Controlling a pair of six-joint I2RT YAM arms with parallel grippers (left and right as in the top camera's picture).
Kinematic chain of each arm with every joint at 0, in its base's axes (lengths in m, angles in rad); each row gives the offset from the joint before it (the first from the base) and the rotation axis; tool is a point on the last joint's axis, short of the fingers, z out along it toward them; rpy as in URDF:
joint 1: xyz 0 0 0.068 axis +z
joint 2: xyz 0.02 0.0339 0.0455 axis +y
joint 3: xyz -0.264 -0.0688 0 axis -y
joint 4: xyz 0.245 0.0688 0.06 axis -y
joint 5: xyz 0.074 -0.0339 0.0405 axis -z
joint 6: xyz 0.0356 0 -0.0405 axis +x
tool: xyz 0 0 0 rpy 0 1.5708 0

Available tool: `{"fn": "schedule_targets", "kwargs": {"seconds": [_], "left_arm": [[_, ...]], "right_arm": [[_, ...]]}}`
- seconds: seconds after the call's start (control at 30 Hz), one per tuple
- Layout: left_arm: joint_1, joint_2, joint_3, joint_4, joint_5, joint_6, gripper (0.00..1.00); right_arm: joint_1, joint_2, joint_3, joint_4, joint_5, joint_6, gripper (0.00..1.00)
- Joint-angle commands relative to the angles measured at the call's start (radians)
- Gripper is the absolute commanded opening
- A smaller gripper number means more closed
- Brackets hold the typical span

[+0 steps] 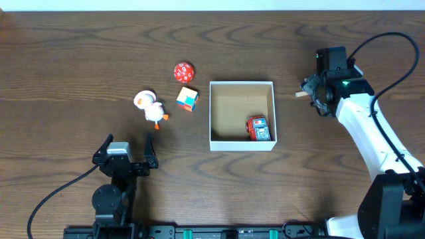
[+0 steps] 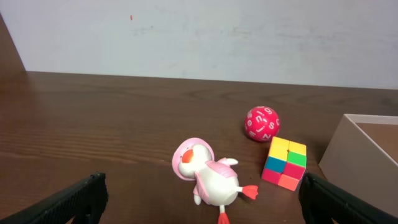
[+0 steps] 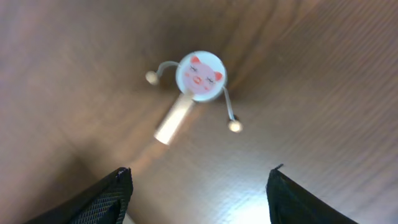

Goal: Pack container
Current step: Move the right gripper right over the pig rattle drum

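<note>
Below spread right gripper (image 3: 199, 177): white pig-faced drum toy (image 3: 200, 77), wooden handle (image 3: 173, 121) diagonal; square white-walled cardboard container (image 1: 241, 145) nearby, leftward.

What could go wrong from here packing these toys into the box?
The pig drum has a thin handle and side beads; the open right pincer above it may catch a bead instead. The round red ball sits close to the cube, so the left pincer could knock it rolling.
</note>
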Motion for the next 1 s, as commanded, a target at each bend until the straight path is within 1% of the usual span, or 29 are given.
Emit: {"fn": "schedule_targets", "kwargs": {"seconds": [0.0, 0.1, 0.33, 0.5, 0.7, 0.83, 0.97], "left_arm": [[0.005, -0.002, -0.027, -0.016, 0.000, 0.017, 0.98], [0.005, -0.002, -0.027, -0.016, 0.000, 0.017, 0.98], [0.005, -0.002, -0.027, -0.016, 0.000, 0.017, 0.98], [0.005, -0.002, -0.027, -0.016, 0.000, 0.017, 0.98], [0.005, -0.002, -0.027, -0.016, 0.000, 0.017, 0.98], [0.005, -0.002, -0.027, -0.016, 0.000, 0.017, 0.98], [0.005, -0.002, -0.027, -0.016, 0.000, 0.017, 0.98]], "right_arm": [[-0.006, 0.012, 0.013, 0.049, -0.007, 0.129, 0.70], [-0.006, 0.026, 0.013, 0.072, -0.022, 0.145, 0.70], [-0.006, 0.097, 0.013, 0.079, -0.025, 0.235, 0.74], [-0.006, 0.174, 0.013, 0.112, -0.069, 0.276, 0.71], [-0.007, 0.247, 0.013, 0.198, -0.126, 0.324, 0.66], [-0.006, 0.269, 0.013, 0.261, -0.127, 0.319, 0.64], [-0.004, 0.270, 0.013, 0.318, -0.121, 0.227, 0.64]]}}
